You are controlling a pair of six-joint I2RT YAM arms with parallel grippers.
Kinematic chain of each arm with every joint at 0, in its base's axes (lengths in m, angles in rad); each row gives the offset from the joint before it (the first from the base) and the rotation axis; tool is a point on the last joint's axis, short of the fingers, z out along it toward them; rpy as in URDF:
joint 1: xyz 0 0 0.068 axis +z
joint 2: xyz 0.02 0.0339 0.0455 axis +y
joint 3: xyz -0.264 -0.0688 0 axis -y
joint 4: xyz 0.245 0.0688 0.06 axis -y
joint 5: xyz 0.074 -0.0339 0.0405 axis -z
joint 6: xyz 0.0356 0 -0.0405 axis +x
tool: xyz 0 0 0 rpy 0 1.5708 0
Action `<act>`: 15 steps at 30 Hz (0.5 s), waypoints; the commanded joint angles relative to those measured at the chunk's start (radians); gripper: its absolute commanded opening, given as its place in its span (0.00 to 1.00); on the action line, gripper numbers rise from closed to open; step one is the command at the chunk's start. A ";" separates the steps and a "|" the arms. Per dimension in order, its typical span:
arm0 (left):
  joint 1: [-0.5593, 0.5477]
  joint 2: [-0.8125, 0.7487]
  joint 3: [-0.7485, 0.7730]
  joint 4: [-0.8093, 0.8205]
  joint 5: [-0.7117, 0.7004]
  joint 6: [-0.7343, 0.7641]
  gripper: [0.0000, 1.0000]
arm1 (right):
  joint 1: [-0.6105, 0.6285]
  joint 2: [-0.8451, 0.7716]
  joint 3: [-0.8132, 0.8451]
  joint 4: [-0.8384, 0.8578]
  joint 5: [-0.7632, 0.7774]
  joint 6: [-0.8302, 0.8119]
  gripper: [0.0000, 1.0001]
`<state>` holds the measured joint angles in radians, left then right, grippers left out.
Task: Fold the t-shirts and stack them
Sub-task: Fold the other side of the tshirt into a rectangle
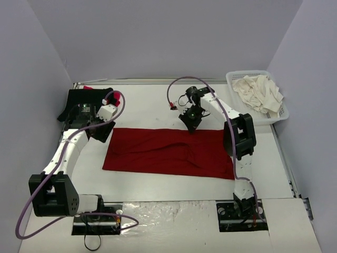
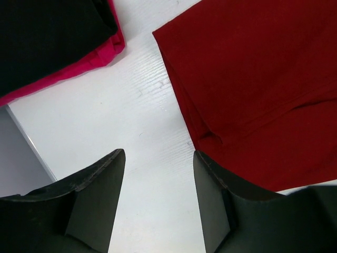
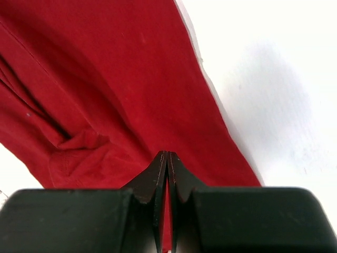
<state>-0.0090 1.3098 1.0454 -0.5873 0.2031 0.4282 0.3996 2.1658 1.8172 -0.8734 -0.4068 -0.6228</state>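
Note:
A dark red t-shirt [image 1: 168,152] lies flat in a long folded strip mid-table. My left gripper [image 1: 101,132] hovers open and empty over bare table beside the shirt's back left corner [image 2: 247,79]; its fingertips [image 2: 118,155] touch nothing, with the gripper centre over the table [image 2: 158,153]. My right gripper [image 1: 190,122] is over the shirt's back edge, jaws pressed together with nothing held [image 3: 167,154]; the dark red cloth [image 3: 116,79] lies below it. A black t-shirt [image 1: 84,100] sits on a bright red one at the back left, both in the left wrist view [image 2: 47,37] [image 2: 84,63].
A white lattice basket [image 1: 232,79] at the back right holds crumpled cream-white t-shirts [image 1: 258,92]. Grey walls enclose the table on three sides. The table's left edge shows in the left wrist view [image 2: 29,142].

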 commanded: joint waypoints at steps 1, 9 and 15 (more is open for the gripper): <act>0.038 -0.038 -0.018 0.012 -0.005 -0.023 0.53 | 0.034 0.023 0.051 -0.056 0.010 -0.008 0.00; 0.076 -0.037 -0.031 0.003 0.038 -0.019 0.54 | 0.111 0.052 0.036 -0.055 -0.001 0.011 0.00; 0.084 -0.037 -0.035 0.000 0.051 -0.014 0.54 | 0.175 0.065 -0.005 -0.046 0.002 0.023 0.00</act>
<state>0.0662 1.3033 1.0031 -0.5854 0.2348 0.4213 0.5499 2.2234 1.8301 -0.8730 -0.4072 -0.6140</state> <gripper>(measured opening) 0.537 0.001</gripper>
